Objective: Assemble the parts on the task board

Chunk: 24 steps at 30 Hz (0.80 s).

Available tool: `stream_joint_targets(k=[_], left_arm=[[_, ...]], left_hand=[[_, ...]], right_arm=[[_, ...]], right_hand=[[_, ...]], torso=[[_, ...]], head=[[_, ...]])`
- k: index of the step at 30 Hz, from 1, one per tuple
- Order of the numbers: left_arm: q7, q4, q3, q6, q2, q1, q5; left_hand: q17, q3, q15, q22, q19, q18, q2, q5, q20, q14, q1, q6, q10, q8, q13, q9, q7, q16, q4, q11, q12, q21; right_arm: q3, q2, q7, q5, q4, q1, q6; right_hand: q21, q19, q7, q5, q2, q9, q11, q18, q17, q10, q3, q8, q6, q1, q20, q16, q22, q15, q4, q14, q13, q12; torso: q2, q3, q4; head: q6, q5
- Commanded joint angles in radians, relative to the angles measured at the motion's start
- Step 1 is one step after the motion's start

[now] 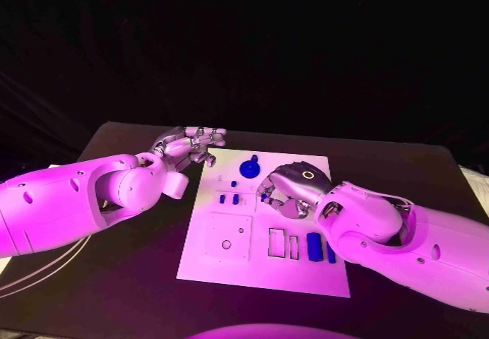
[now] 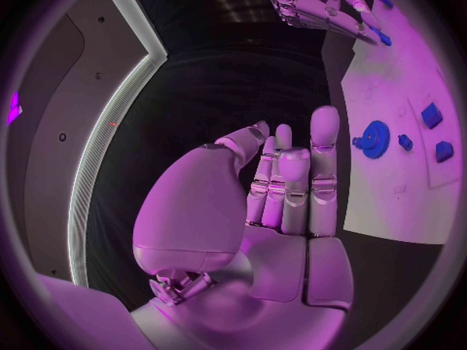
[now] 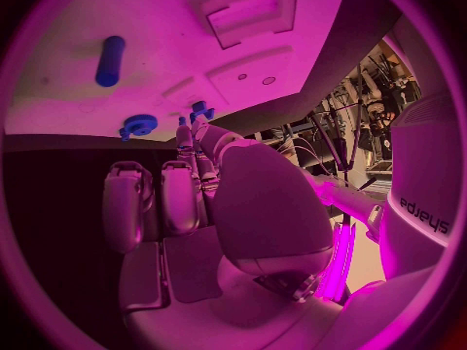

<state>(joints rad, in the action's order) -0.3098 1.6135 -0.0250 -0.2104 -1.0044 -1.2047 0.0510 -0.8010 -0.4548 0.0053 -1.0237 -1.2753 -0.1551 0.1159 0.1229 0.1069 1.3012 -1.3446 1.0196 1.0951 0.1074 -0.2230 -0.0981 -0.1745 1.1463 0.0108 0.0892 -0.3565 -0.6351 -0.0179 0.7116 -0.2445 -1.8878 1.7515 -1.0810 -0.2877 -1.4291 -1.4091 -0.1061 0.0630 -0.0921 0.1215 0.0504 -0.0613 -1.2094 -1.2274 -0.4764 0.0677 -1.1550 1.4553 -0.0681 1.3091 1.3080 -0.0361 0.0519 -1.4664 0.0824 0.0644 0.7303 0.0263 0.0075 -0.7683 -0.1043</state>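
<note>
The white task board (image 1: pixel 267 265) lies in the middle of the table. A blue gear (image 1: pixel 251 168) stands near its far edge and also shows in the left wrist view (image 2: pixel 373 140). Small blue pegs (image 1: pixel 230 199) sit in the board's left part. Two blue cylinders (image 1: pixel 322 248) lie by its right edge. My right hand (image 1: pixel 292 188) hovers over the board's middle, its thumb and a finger meeting on a small blue part (image 3: pixel 201 110). My left hand (image 1: pixel 189 147) hangs at the board's far left corner, fingers straight, holding nothing (image 2: pixel 287 187).
Empty rectangular slots (image 1: pixel 281 242) and a square recess with a small ring (image 1: pixel 228 239) mark the board's near half. Black table (image 1: pixel 122 282) surrounds the board on all sides. Both white forearms reach in low from the sides.
</note>
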Motion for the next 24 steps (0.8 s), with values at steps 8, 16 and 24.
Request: stream_joint_targets(k=[8, 16, 24], left_arm=[[-0.01, 0.004, 0.001, 0.02, 0.002, 0.0, -0.004], [-0.01, 0.004, 0.001, 0.021, 0.003, 0.0, -0.004], [-0.009, 0.004, 0.001, 0.021, 0.003, 0.0, -0.004]], left_hand=[[0.001, 0.007, 0.003, 0.001, 0.004, -0.01, -0.006, 0.005, 0.0, -0.007, 0.004, -0.005, -0.007, 0.003, -0.001, 0.001, 0.0, -0.006, 0.001, 0.002, -0.003, 0.006], [0.001, 0.007, 0.003, 0.001, 0.004, -0.01, -0.006, 0.005, 0.0, -0.007, 0.004, -0.005, -0.007, 0.003, -0.001, 0.001, 0.0, -0.006, 0.001, 0.002, -0.003, 0.006], [0.004, 0.008, 0.004, 0.002, 0.004, -0.01, -0.007, 0.005, 0.001, -0.008, 0.004, -0.006, -0.01, 0.003, -0.002, 0.001, 0.0, -0.007, 0.001, 0.002, -0.007, 0.008]], right_arm=[[0.003, -0.06, 0.04, 0.018, -0.021, 0.051, 0.024], [0.009, -0.088, 0.048, 0.02, -0.044, 0.07, 0.04], [0.014, -0.108, 0.048, 0.021, -0.066, 0.076, 0.053]], right_hand=[[0.0, -0.002, -0.007, 0.002, 0.002, 0.001, 0.003, 0.008, 0.002, -0.002, -0.002, 0.004, -0.001, -0.013, -0.003, 0.003, 0.062, -0.001, -0.007, -0.048, -0.002, 0.0], [0.001, -0.001, -0.008, 0.003, 0.002, 0.001, 0.004, 0.008, 0.004, -0.002, -0.003, 0.003, -0.001, -0.014, -0.004, 0.002, 0.06, 0.0, -0.008, -0.047, -0.003, 0.0], [0.001, 0.0, -0.009, 0.002, 0.002, 0.001, 0.005, 0.008, 0.004, -0.001, -0.003, 0.002, 0.0, -0.016, -0.005, 0.002, 0.06, 0.002, -0.008, -0.047, -0.004, 0.0]], torso=[[0.001, 0.0002, -0.0028], [0.001, -0.0009, -0.002], [0.001, -0.0009, -0.002]], head=[[-0.02, -0.039], [-0.029, -0.053], [-0.035, -0.06]])
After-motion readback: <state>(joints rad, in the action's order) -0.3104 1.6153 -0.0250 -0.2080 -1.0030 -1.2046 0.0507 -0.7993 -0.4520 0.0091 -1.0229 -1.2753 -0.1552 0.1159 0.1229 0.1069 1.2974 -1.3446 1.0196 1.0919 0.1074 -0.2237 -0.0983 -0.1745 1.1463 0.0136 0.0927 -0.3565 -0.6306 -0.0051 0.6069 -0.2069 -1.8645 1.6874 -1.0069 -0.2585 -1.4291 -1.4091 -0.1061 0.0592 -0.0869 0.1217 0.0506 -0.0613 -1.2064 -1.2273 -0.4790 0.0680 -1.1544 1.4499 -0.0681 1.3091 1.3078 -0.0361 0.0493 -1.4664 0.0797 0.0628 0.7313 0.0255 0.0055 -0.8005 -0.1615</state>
